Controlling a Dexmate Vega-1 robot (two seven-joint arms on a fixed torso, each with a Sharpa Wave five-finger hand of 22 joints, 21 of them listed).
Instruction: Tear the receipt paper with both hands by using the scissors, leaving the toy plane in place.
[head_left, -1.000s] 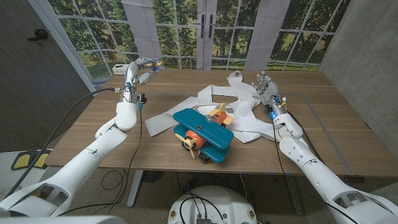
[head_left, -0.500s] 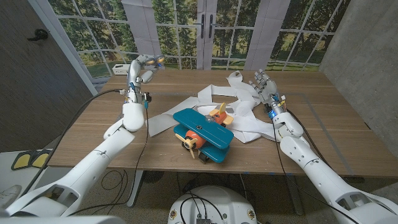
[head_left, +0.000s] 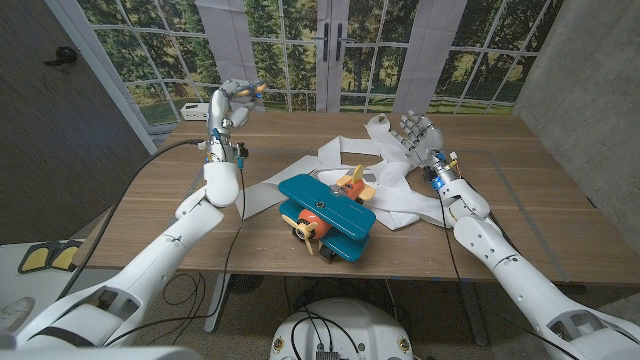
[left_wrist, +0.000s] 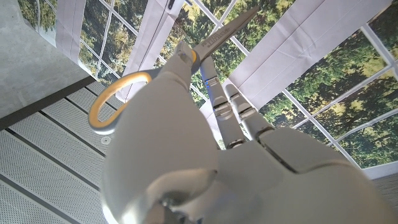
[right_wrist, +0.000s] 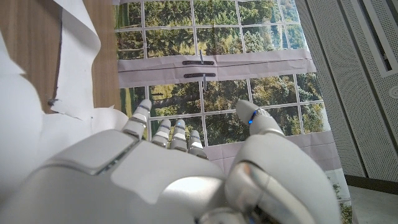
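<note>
My left hand is raised above the table's far left and grips the scissors, whose orange-grey handle and metal blades show in the left wrist view. The white receipt paper lies in crumpled loops across the table's middle and right. In front of it sits the teal and orange toy plane. My right hand hovers open over the paper's far right part, fingers spread. The right wrist view has my right hand with the paper beside it.
The wooden table has bare wood on its right and left sides. A white power strip lies at the far left edge. A dark panel stands at the left, a window wall behind.
My left hand has lifted higher with the scissors and turned toward the middle. My right hand has risen a little and stayed open. Paper and plane have not moved.
</note>
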